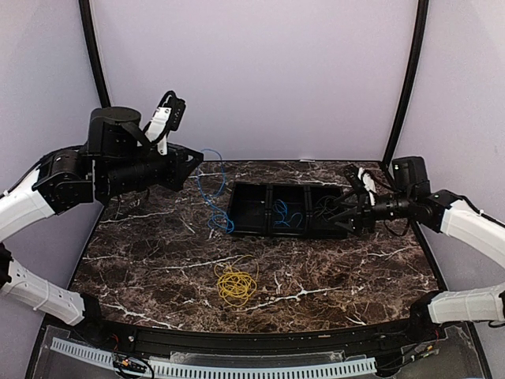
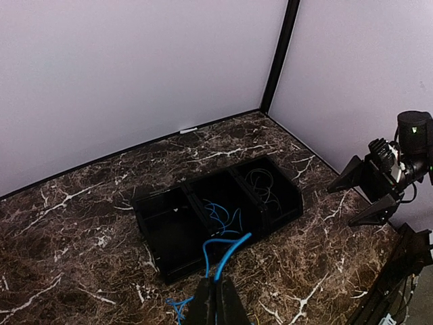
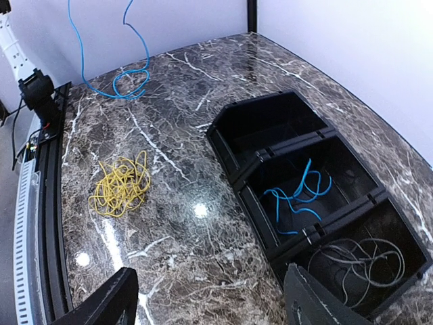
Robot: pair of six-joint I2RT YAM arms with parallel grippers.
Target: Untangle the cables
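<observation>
Left gripper clenching blue cable, holding it high, likely so loops are hanging free. Tail pooling at 9 o'clock of tray in top view.

Right gripper hovering, jaws spread, gripping nothing, above 3 o'clock compartment holding grey-black cable.

Second blue cable lying in middle compartment.

Yellow cable sitting bunched at tray's 6 o'clock.

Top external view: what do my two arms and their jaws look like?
Both the left arm and the right arm have smooth white link shells joined by chunky black cylindrical joint housings. Each wrist ends in matte black, wedge-shaped jaws. A white bracket with a looped black cable tops the left wrist, and a boxy black block tops the right. No markings are legible.
</observation>
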